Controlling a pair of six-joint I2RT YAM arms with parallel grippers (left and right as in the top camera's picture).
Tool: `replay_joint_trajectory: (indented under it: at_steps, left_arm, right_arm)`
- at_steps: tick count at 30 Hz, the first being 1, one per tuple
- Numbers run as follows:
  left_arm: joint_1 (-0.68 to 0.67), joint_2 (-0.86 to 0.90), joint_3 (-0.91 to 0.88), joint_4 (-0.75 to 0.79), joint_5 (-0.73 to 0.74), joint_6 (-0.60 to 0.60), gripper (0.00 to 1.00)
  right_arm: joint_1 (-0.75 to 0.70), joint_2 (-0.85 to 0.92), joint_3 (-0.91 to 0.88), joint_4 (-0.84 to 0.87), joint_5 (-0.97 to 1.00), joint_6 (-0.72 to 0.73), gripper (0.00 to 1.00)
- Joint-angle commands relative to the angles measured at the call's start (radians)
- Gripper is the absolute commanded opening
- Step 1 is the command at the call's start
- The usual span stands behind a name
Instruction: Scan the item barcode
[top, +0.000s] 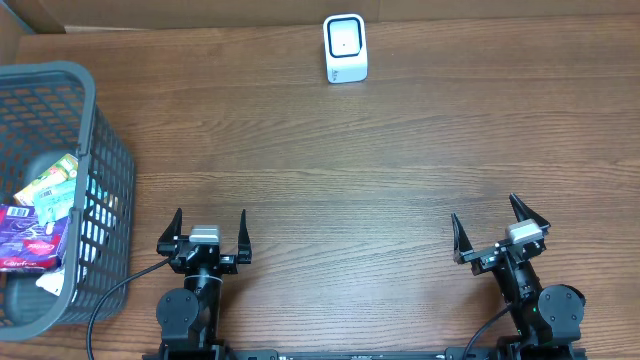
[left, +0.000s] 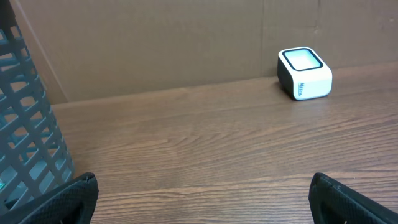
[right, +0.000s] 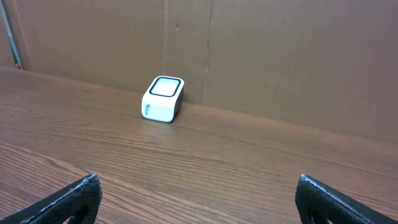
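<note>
Purple packet (top: 25, 243) and green carton (top: 52, 182) lie loose in the grey basket (top: 100, 130) at left, barcode visible on the purple packet. White scanner (top: 345, 48) at far edge, window angled up, probably for presenting items. Near edge: left gripper (top: 210, 224) and right gripper (top: 487, 222) spread wide, empty.

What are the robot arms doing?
Nothing much yet. The left gripper and right gripper are both open and empty, at the near edge of the table. The items sit in the basket on the left, and the scanner stands at the far edge. Nothing is being scanned.
</note>
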Motion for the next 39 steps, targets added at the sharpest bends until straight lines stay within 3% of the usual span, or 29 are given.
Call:
replay_joint_trajectory:
  at_steps: [1, 39]
  left_arm:
    - [-0.005, -0.003, -0.004, 0.0, -0.006, 0.026, 1.0]
    - [-0.005, -0.003, -0.004, 0.0, -0.006, 0.026, 1.0]
  right_arm:
    - [0.005, -0.012, -0.01, 0.005, 0.008, -0.003, 1.0]
    - [0.005, -0.011, -0.01, 0.005, 0.008, -0.003, 1.0]
